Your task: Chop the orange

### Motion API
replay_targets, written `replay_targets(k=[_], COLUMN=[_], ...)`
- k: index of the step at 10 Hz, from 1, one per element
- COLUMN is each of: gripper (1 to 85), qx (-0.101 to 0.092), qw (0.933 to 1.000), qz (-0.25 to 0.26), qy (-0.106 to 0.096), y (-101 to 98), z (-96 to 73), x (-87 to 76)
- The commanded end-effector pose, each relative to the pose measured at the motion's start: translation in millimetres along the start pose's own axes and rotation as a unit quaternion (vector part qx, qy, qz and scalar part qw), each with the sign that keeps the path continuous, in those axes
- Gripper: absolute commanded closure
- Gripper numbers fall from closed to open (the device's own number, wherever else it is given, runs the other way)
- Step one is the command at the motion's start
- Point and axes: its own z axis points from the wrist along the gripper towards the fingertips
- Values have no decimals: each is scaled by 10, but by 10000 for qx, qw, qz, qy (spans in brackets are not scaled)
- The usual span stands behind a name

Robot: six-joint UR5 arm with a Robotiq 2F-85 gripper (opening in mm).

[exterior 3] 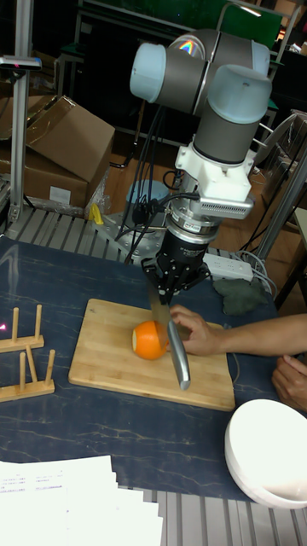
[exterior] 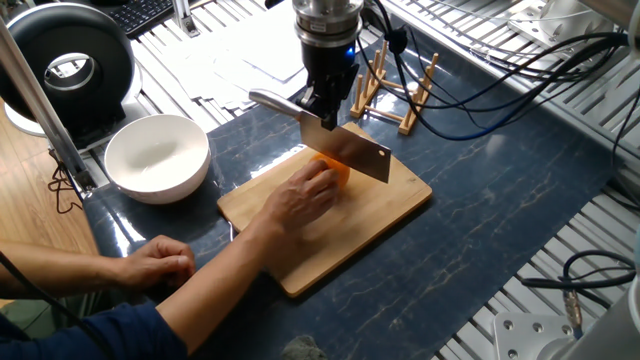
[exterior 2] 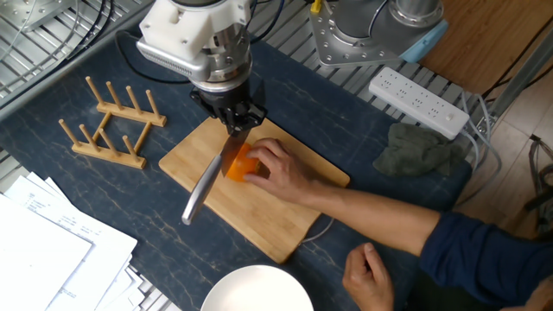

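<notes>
The orange (exterior: 333,170) (exterior 2: 241,163) (exterior 3: 149,339) sits on the bamboo cutting board (exterior: 380,215) (exterior 2: 186,155) (exterior 3: 102,358). A person's hand (exterior: 300,200) (exterior 2: 281,173) (exterior 3: 198,331) steadies it from one side. My gripper (exterior: 320,108) (exterior 2: 235,121) (exterior 3: 165,292) is shut on the blade of a cleaver (exterior: 348,150) (exterior 2: 207,186) (exterior 3: 176,350). The blade crosses the orange at its top, with its edge at or just into the fruit. In the tall fixed view the orange shows a pale flat end facing left.
A white bowl (exterior: 157,157) (exterior 2: 259,289) (exterior 3: 269,452) stands beside the board near the person's other hand (exterior: 155,262). A wooden peg rack (exterior: 395,90) (exterior 2: 112,125) (exterior 3: 21,358) lies beyond the board. A power strip (exterior 2: 419,99), a grey cloth (exterior 2: 415,151) and papers (exterior 2: 43,250) are around.
</notes>
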Motion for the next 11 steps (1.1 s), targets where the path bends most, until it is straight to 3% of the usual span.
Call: replay_targets(k=[1,11], gripper=[843,843], qx=[-55,-165], qw=[10000,9998], qz=[10,18], qy=[-40,-116], y=[14,40], z=[18,60], x=[-46,-133])
